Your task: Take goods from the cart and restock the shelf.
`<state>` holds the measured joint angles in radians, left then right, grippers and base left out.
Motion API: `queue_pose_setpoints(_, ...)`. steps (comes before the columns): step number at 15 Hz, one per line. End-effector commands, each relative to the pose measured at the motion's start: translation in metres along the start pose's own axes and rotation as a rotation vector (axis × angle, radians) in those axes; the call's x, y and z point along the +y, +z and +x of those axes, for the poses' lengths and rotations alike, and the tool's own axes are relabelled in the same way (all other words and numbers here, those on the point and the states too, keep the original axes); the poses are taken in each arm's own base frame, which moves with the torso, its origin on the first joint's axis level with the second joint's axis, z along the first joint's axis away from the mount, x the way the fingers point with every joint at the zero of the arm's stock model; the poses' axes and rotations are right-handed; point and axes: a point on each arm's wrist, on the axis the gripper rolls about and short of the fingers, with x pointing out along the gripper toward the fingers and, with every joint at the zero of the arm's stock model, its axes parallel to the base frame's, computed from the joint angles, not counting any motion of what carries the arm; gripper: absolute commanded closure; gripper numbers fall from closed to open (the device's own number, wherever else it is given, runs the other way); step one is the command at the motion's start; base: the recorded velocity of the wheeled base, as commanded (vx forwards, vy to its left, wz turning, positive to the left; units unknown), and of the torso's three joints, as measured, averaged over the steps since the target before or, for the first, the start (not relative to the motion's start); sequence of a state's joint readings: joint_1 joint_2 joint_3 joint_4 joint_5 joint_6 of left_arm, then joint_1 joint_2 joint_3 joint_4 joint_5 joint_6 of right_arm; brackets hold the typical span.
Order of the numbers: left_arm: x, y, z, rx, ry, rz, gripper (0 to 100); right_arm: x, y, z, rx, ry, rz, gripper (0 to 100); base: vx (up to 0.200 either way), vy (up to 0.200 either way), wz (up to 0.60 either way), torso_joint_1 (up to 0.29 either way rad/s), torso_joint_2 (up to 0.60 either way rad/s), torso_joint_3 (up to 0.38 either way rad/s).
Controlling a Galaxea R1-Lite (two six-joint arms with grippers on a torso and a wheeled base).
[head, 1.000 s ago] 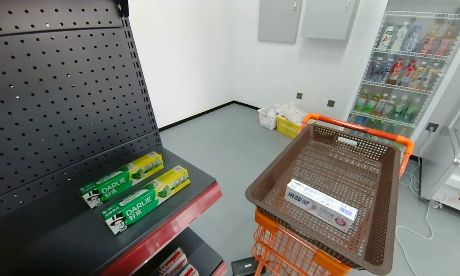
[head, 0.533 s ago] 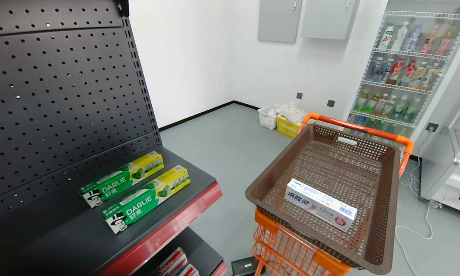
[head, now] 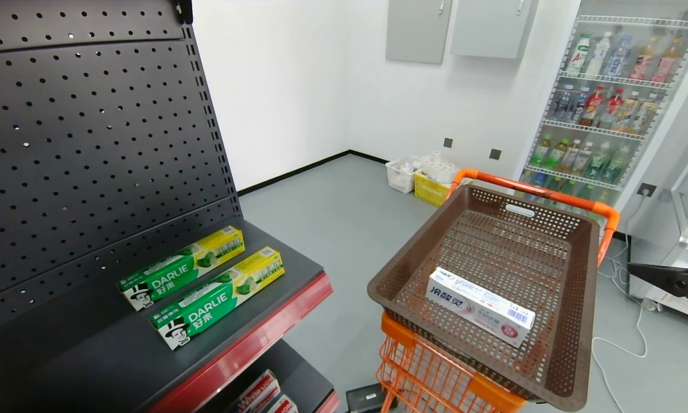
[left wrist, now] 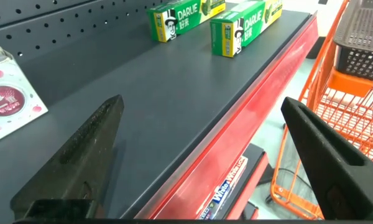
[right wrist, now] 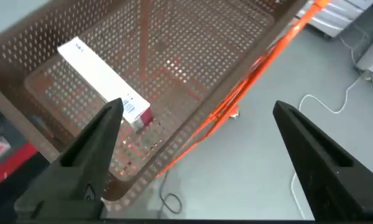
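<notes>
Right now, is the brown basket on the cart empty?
Not empty: one white box lies flat on the mesh floor of the basket.

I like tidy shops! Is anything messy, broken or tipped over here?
Nothing stands out. Two green-and-yellow toothpaste boxes lie flat, side by side on the black metal shelf, and one white toothpaste box lies flat in the brown plastic basket. None looks crushed.

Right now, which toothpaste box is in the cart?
The white-and-pink box, lying alone in the brown basket. The two green-and-yellow boxes lie side by side on the shelf.
</notes>
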<state>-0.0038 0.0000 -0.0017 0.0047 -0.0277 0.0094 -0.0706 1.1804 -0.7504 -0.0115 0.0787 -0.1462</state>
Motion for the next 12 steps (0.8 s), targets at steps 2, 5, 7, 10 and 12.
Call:
queue_pose_setpoints(2,0.000,0.000,0.000,0.000,0.001,0.000,0,-0.003,0.012,0.053,0.095,0.137,-0.154,0,0.000,0.000,0.00,0.000,0.00,0.000)
queue_pose_setpoints(5,0.000,0.000,0.000,0.000,0.001,0.000,0,0.011,0.015,0.073,0.138,0.304,-0.181,0,0.000,0.000,0.00,0.000,0.00,0.000)
queue_pose_setpoints(7,0.000,0.000,0.000,0.000,0.001,0.000,0,0.019,0.021,0.092,0.172,0.383,-0.184,0,0.000,0.000,0.00,0.000,0.00,0.000)
queue_pose_setpoints(10,0.000,0.000,0.000,0.000,0.001,0.000,0,0.029,0.039,0.107,0.225,0.448,-0.202,0,0.000,0.000,0.00,0.000,0.00,0.000)
queue_pose_setpoints(12,0.000,0.000,0.000,0.000,0.001,0.000,0,0.034,0.041,0.120,0.268,0.538,-0.308,0,0.000,0.000,0.00,0.000,0.00,0.000)
